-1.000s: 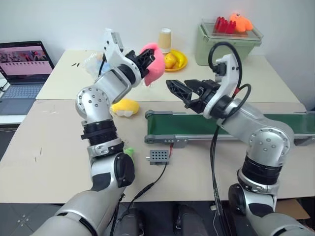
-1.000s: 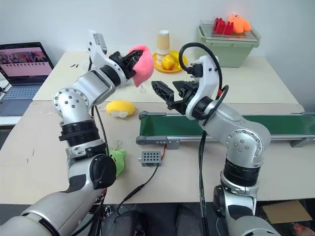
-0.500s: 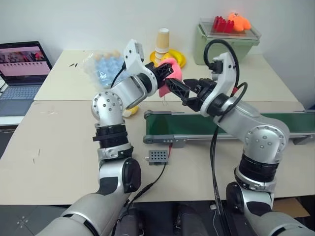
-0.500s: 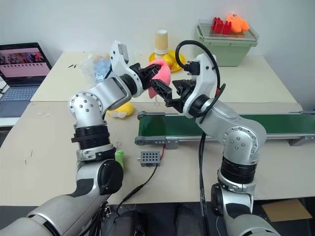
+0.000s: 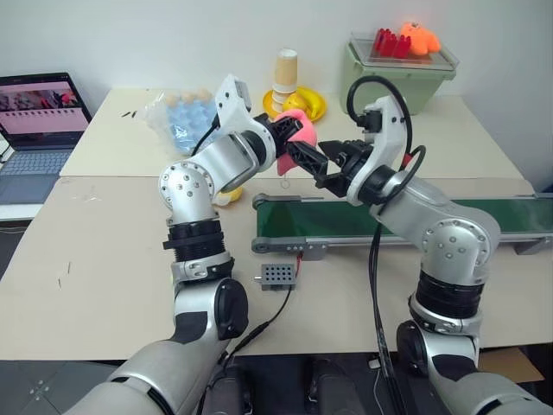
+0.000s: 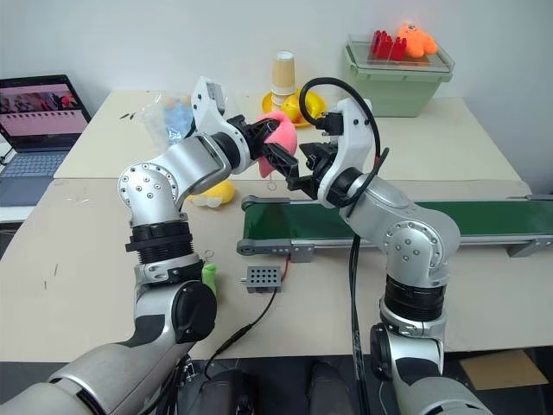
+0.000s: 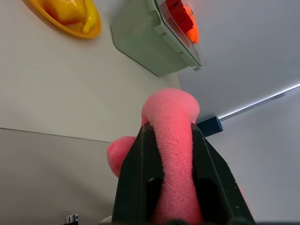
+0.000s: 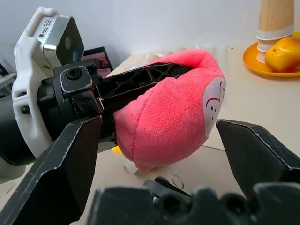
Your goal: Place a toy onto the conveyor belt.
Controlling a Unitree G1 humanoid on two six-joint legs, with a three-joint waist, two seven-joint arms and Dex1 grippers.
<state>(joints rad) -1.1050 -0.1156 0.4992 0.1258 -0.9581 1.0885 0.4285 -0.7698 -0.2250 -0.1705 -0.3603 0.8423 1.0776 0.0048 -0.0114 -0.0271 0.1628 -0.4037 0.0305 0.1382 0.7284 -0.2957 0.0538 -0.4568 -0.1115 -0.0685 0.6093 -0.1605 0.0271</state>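
Beige desk (image 5: 104, 259) below, both arms meet in mid-air above the near end of the belt (image 5: 346, 220). Left jaws (image 5: 283, 138) are clamped narrow on the pink toy (image 5: 298, 132), which points toward the right jaws (image 5: 315, 161); these stand wide, one finger either side of it, not yet touching, I judge. Right wrist view shows the toy's small face and that gap; left wrist view shows the squeeze.
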